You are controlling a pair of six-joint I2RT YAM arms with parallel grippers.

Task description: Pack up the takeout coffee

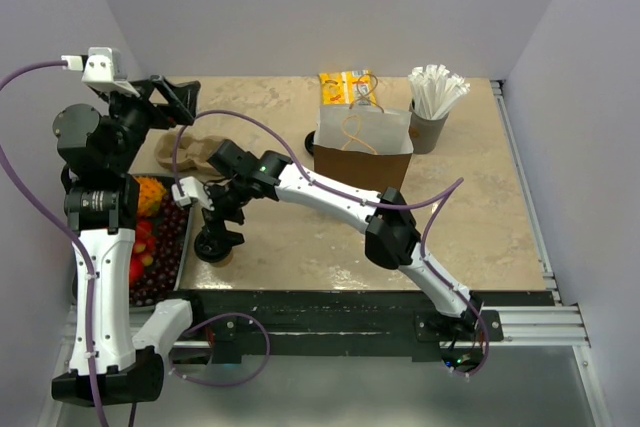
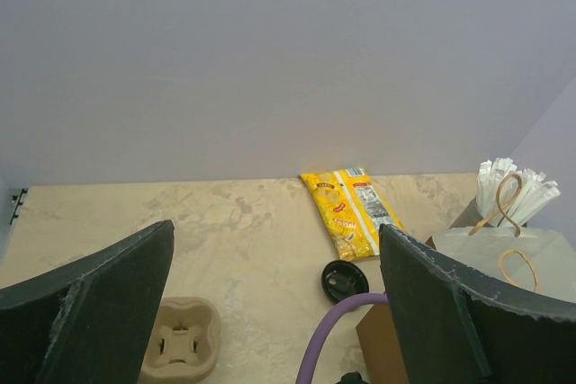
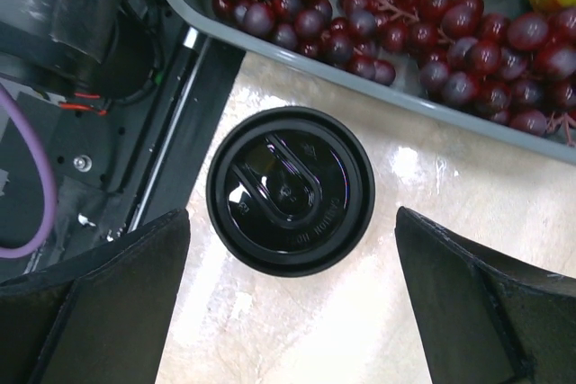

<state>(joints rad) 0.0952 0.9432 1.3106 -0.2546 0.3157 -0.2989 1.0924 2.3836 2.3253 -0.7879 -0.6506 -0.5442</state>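
One takeout coffee cup (image 1: pixel 216 245) stands near the table's front left with its black lid (image 3: pixel 290 191) on. My right gripper (image 3: pixel 292 213) hangs open just above it, a finger on either side of the lid and touching nothing; from above, the same gripper (image 1: pixel 213 215) covers most of the cup. A loose black lid (image 2: pixel 342 279) lies upside down beside the brown paper bag (image 1: pixel 362 143). The left gripper (image 1: pixel 178 99) is raised high at the back left, and in its own view this gripper (image 2: pixel 274 229) is open and empty.
A moulded cardboard carrier (image 2: pixel 180 339) lies at the back left. A grey tray (image 3: pixel 432 101) of grapes and strawberries sits left of the cup. A yellow snack packet (image 1: pixel 345 85) and a grey cup of white straws (image 1: pixel 432 107) stand behind the bag.
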